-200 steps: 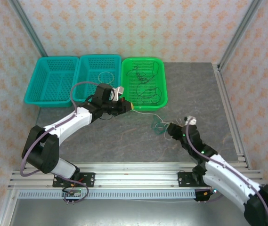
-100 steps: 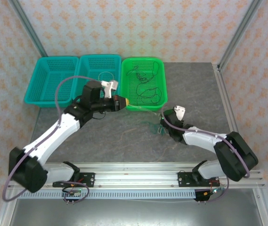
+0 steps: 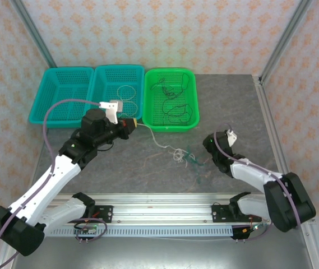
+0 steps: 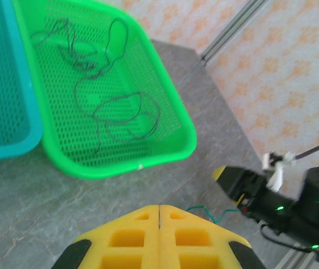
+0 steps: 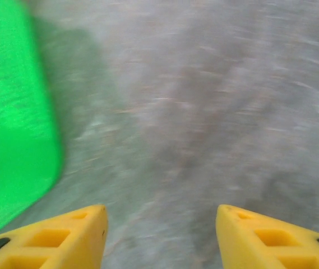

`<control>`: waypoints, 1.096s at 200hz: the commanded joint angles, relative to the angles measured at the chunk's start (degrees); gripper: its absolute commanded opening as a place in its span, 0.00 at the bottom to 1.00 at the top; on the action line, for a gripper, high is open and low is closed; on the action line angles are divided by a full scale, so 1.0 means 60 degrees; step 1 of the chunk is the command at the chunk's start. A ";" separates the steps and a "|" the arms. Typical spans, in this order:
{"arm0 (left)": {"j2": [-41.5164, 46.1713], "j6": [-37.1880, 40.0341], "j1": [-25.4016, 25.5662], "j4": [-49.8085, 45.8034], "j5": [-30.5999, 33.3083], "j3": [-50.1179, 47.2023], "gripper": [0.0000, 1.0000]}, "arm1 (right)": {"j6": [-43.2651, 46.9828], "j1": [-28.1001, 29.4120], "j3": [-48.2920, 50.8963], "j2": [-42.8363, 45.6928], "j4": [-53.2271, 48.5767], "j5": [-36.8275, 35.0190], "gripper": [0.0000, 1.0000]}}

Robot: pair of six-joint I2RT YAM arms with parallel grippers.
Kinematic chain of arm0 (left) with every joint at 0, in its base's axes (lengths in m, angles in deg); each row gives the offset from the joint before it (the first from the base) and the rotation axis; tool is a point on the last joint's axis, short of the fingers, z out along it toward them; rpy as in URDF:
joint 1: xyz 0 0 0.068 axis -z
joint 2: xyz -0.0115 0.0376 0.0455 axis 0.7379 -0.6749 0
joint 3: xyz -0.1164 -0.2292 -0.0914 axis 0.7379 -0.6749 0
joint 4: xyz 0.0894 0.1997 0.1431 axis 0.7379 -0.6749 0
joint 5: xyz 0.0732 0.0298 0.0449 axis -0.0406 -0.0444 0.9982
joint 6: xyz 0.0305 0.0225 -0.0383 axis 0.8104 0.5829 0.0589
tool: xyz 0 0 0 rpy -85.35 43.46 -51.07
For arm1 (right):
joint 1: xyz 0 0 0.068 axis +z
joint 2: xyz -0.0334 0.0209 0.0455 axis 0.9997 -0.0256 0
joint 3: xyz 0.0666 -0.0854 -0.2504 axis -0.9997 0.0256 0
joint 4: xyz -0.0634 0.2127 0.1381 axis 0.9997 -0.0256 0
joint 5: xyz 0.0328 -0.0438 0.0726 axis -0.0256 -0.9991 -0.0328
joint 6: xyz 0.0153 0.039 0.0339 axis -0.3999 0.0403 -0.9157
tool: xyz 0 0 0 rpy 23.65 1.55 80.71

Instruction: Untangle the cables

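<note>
Left gripper (image 4: 159, 208): jaws pressed flat together. In the top view a white cable (image 3: 175, 155) runs from their tips, so they are judged to be gripping its end. The wrist view does not show the strand at the pads.
Right gripper (image 5: 159, 217): jaws apart with nothing between them. It is low over the worktop (image 3: 232, 101), and its wrist view is blurred.
White cable: drawn out in a line from the left jaws, across the worktop, to a small curled knot lying between the two arms.
Green-teal cable (image 3: 191, 152): snarled against the white curl, touching it. A loose tail trails toward the near edge.
Right jaws to knot: just beside it and not touching.
Black cables (image 4: 120, 112): lying loose inside the green basket (image 4: 126, 166), well apart from the knot.
Pale loop of cable (image 3: 126, 91): lying in the middle teal basket (image 3: 119, 68).
Done, as judged: the black cables and the pale loop are separated and binned.
Left, as judged: the white and green-teal cables are not yet parted and are not yet in a basket.
Progress, as judged: past halfway, with the last pair in hand.
</note>
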 commanded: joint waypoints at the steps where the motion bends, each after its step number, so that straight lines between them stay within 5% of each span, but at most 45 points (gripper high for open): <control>1: 0.0003 -0.0038 -0.0063 0.0182 0.0187 -0.0086 0.00 | 0.3188 0.0810 -0.0344 0.0400 0.0969 0.2095 0.57; 26: -0.0172 -0.0058 -0.0059 0.0300 0.0142 -0.0009 0.00 | 0.5098 0.2180 -0.1093 0.0090 -0.0027 0.2980 0.63; 72: -0.0215 -0.0083 -0.0068 0.0160 0.0483 0.0059 0.00 | 0.5743 0.3510 -0.1914 -0.1656 -0.0023 0.4274 0.69; 123: 0.0076 -0.0072 -0.0059 0.0016 0.0980 0.0073 0.00 | 0.6206 0.4815 -0.3298 -0.4034 -0.0548 0.3542 0.69; 146: 0.0322 -0.0007 -0.0057 -0.0512 0.1842 0.0192 0.00 | 0.5813 0.4920 -0.3717 -0.4719 -0.1415 0.1519 0.56; 184: 0.0302 -0.0609 -0.0628 -0.3075 0.5310 0.0960 0.00 | 0.5158 0.4757 -0.3072 -0.3986 -0.1680 -0.1115 0.02; 219: 0.0053 -0.1839 -0.2120 -0.3280 0.4203 0.0216 0.00 | 0.4135 0.3898 -0.2140 -0.2643 -0.1731 -0.1268 0.00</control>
